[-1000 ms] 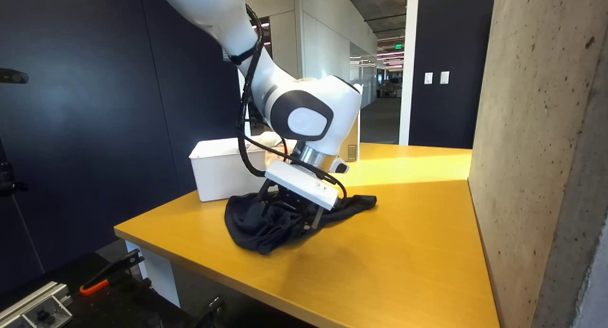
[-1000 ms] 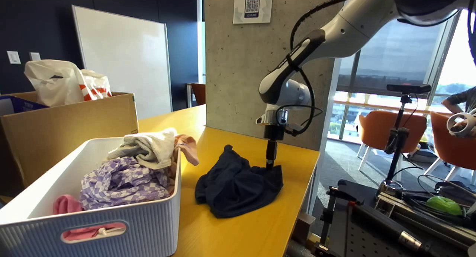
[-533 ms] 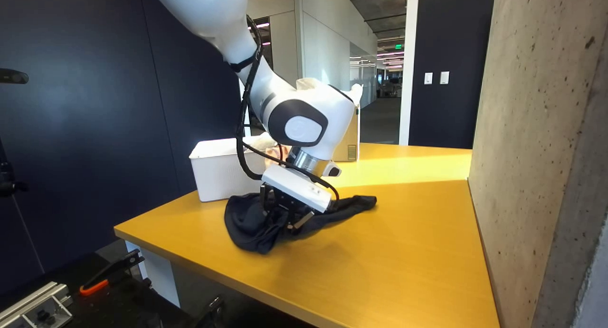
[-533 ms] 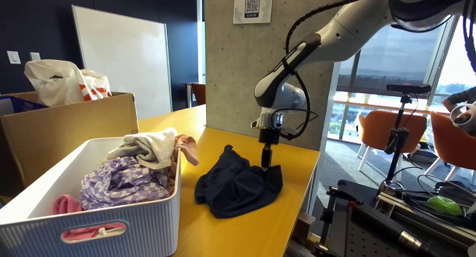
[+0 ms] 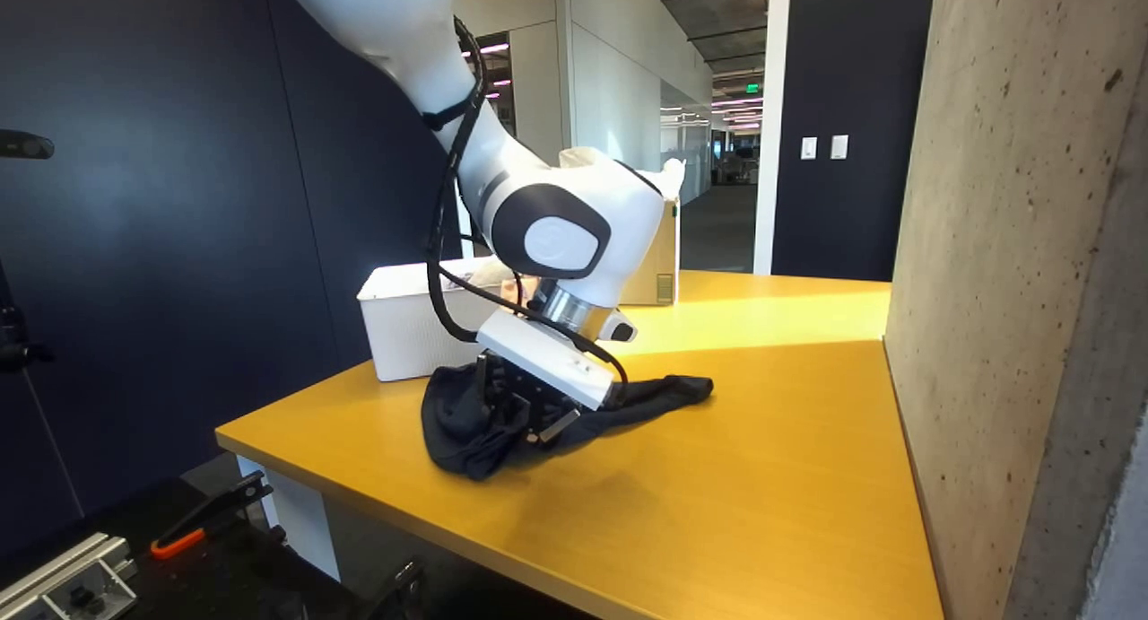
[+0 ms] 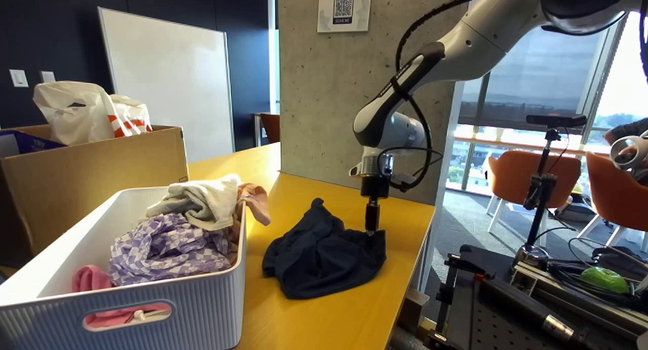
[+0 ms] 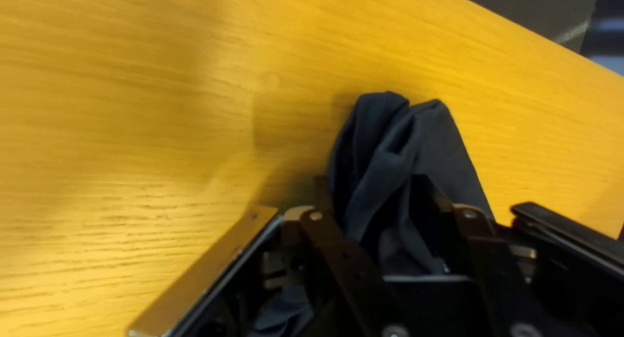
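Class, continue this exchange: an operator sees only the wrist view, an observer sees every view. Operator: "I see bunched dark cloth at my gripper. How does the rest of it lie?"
Observer: In both exterior views, the dark cloth tapers to a narrow end lying on the yellow table.
Operator: What stands near it?
Observer: A white bin, on the same table.
Operator: Is anything in the bin?
Observer: Yes, a purple-and-white checkered cloth lies inside.
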Controlling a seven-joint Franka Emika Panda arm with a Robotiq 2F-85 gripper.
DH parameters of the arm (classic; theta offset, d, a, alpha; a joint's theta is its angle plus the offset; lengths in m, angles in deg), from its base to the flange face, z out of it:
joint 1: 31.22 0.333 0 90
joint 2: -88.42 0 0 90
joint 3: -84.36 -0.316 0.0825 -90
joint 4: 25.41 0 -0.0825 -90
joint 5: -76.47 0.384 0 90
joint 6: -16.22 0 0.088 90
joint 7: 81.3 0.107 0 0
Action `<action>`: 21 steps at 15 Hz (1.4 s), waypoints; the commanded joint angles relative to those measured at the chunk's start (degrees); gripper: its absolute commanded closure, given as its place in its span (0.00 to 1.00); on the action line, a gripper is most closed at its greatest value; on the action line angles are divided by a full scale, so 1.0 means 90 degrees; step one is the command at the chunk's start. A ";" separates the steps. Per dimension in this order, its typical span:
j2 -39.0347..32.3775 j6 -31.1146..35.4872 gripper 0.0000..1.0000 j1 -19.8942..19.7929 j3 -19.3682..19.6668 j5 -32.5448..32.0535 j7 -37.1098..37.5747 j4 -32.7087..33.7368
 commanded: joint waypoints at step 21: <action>0.1080 -0.0190 1.00 0.0017 0.0144 0.0304 -0.0021 -0.1105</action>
